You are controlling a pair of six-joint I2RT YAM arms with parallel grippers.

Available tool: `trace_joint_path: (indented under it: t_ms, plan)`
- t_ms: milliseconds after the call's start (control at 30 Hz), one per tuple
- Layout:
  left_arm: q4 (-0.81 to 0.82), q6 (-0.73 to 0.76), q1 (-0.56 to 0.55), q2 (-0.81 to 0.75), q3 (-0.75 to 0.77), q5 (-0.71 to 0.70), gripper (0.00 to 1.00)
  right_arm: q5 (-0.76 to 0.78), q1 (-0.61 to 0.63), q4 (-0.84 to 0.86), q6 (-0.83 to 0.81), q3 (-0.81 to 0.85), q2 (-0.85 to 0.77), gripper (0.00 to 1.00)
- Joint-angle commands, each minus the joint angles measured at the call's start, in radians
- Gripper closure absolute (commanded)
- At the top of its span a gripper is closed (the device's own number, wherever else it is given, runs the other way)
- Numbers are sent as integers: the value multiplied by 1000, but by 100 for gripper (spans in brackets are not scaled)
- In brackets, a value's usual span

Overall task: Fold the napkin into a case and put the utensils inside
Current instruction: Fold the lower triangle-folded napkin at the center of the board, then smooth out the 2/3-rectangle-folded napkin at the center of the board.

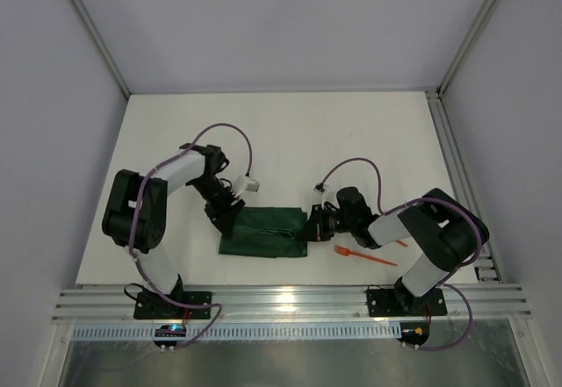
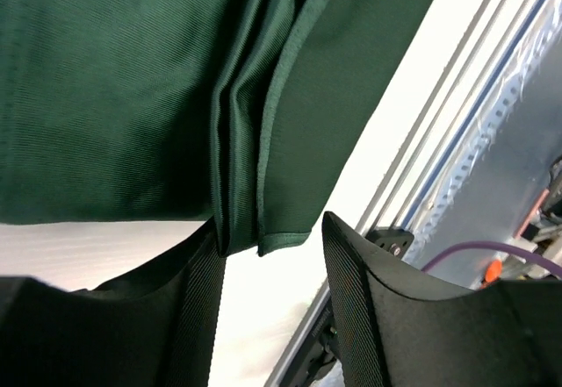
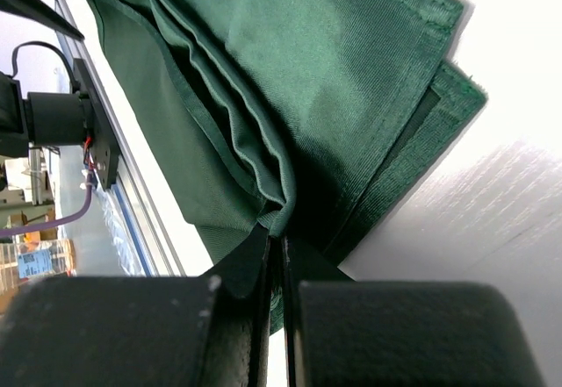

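My right end effector (image 3: 274, 264) clamps the folded napkin (image 1: 263, 232); my left end effector (image 2: 270, 233) stands apart, apparently straddling its corner.

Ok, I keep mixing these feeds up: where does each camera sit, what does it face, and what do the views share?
Top external: above and behind the left arm and right arm, both whole in view, looking down on the table.
Left wrist: on the left gripper, facing the napkin's end; its parted fingers show.
Right wrist: on the right gripper, facing the napkin's other end; its fingers pinch the cloth.
Shared: all three see the napkin.
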Motion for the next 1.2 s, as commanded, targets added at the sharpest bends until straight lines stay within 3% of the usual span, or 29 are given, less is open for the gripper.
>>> trace_joint_path:
  t_ms: [0,200,367,667,800,967,1167]
  plan:
    - [83,-99,10,-73,3,-2,50,14,16,-21,-31,27,-38,96]
    - [163,-176,28,-190,13,-26,47,20,29,-61,-61,43,-35,96]
    - [227,-239,17,-201,-10,-95,46,23,42,-104,-93,59,-55,96]
    - [445,-340,-127,-175,-45,-215,52,39,49,-153,-134,74,-66,96]
    - [453,-375,-136,-91,6,-249,58,20,64,-177,-145,90,-75,96]
    - [480,-398,-136,-46,-48,-281,65,34,121,-254,-200,99,-115,96]
    - [497,-427,-136,-26,-75,-302,69,39,131,-216,-179,76,-107,96]
